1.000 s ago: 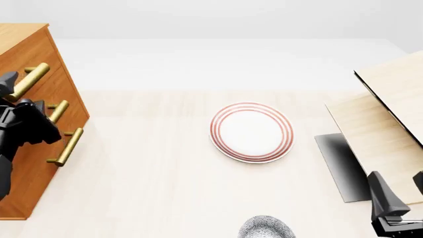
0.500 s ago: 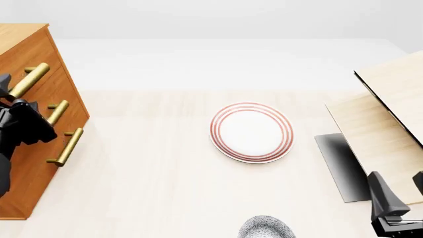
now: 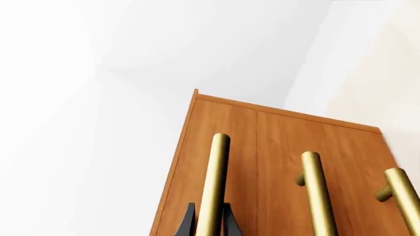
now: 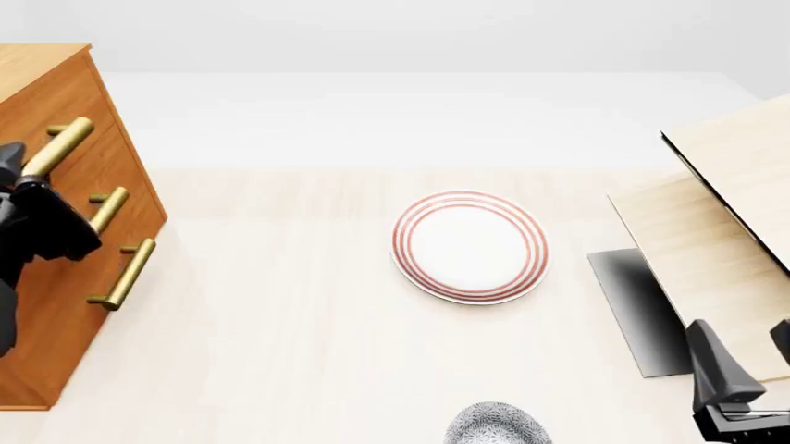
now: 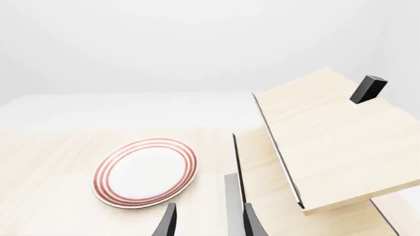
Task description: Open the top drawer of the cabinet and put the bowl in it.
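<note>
Nearest you, the bowl [image 4: 498, 424] sits at the table's [image 4: 284, 333] front edge, cut off by the frame. Your right gripper [image 5: 207, 220] hangs near it on the right, fingers parted and holding nothing. Farther out lies the plate [image 4: 471, 246]. At far left, your left gripper [image 3: 208, 223] straddles the top drawer's handle [image 3: 211, 191] on the cabinet [image 4: 55, 222]; whether it's clamped, you can't tell.

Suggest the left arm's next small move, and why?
Probably close the left gripper on the top drawer's handle, then pull. Its fingers sit either side of the bar, apparently not yet clamped; the top drawer looks flush and the bowl untouched.
</note>
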You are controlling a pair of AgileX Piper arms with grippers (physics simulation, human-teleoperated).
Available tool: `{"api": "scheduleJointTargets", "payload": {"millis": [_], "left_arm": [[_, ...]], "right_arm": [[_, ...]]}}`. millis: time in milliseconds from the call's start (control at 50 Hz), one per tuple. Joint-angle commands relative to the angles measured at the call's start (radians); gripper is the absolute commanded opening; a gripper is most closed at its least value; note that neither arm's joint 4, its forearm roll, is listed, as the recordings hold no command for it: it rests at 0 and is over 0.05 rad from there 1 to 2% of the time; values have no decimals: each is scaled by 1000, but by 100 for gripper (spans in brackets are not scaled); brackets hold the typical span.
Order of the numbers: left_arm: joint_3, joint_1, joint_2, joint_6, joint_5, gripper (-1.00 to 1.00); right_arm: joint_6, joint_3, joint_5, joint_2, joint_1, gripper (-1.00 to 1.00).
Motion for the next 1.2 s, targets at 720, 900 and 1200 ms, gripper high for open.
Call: {"api": "scheduleJointTargets", "payload": {"millis": [720,900,1200], "left_arm": [[118,-128,-174,70,98,-100],[99,-169,-189,80,118,-100],[100,-217,-215,93,137,-100]], "right_arm": [[2,0,0,5,1,100],[2,0,-1,7,2,100],[3,-2,5,5,2,100]]}}
